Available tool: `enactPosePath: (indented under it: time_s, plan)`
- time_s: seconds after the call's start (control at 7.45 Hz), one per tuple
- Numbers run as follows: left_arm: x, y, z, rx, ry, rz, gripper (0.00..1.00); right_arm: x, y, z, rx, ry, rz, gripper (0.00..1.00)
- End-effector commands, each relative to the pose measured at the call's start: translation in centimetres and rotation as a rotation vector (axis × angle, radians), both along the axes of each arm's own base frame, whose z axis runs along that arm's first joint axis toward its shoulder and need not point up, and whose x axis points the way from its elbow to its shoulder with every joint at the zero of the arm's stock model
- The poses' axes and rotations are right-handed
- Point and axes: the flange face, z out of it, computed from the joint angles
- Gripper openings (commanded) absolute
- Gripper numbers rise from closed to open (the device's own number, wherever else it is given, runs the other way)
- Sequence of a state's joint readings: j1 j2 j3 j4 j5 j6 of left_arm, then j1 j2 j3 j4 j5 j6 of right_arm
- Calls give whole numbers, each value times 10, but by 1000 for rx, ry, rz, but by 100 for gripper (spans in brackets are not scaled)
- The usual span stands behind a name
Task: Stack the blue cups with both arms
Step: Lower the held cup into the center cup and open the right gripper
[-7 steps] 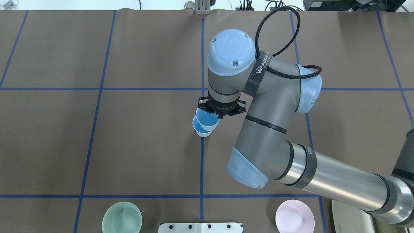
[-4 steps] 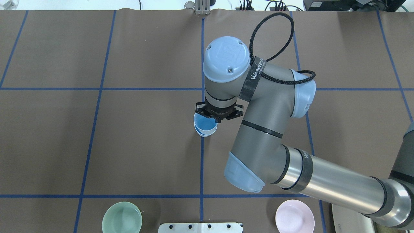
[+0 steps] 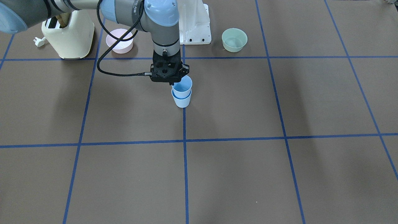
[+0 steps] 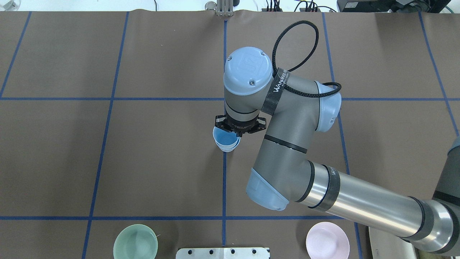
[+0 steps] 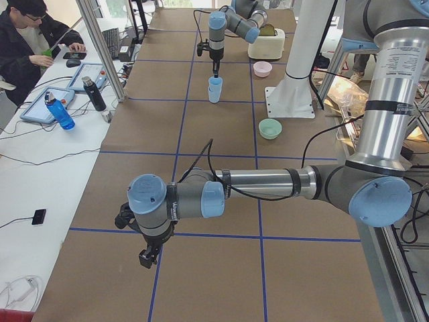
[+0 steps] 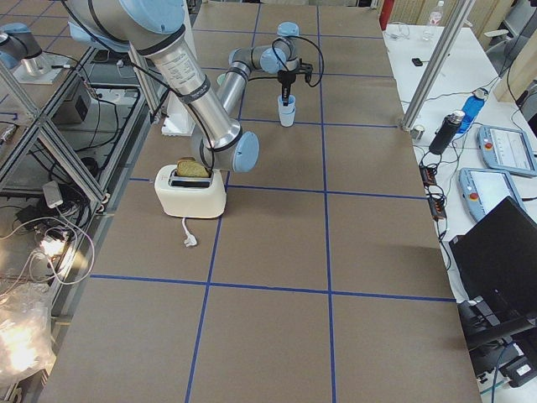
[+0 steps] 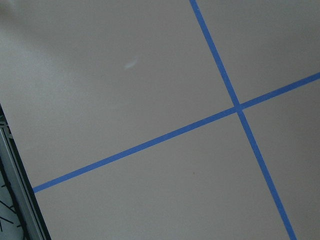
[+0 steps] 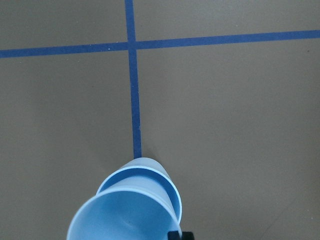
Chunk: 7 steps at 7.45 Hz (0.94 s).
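Right gripper [image 3: 171, 82]: jaws clamped on the rim of the top cup [image 3: 183, 86]. It looks like a pinch across the wall, but the wrist cam shows only one black fingertip at the rim. The top cup is partway down inside the bottom cup [image 3: 182, 101], leaning a little, with its rim clear above the lower rim, so I'd call it not fully seated. The bottom cup stands upright on the table [image 3: 248, 102], on the tape line [image 3: 184, 124] near the middle, with nothing holding it. Left gripper [image 5: 145, 257]: high over the table's left end, well apart from the cups. It shows only in the side view, so I can't tell whether its jaws are open or closed, and its wrist cam sees only table and tape. Handling guess: thin plastic tumblers, very light and stiff enough, though the wall will flex under a hard pinch. They are smooth and tapered, so they tend to wedge together. The rim is the right place to grip, since the body is slick and conical. Risk: the loose bottom cup may tip under a sideways push, or lift with the top one on retract.
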<state>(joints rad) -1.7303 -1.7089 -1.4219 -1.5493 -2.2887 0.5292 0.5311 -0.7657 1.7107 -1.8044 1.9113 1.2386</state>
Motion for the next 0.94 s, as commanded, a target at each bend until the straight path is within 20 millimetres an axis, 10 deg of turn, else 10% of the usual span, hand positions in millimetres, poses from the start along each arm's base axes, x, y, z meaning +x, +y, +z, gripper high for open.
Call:
enactPosePath:
  time_s: [0.0, 0.27, 0.81]
  plan:
    - [0, 0, 1, -1, 0, 0, 98, 0, -2, 3, 3, -4, 2, 23]
    - [0, 1, 3, -9, 0, -1, 98, 2, -8, 0, 36, -26, 24, 100]
    - [7, 16, 11, -125, 76, -118, 98, 98, -94, -4, 78, -68, 39, 100]
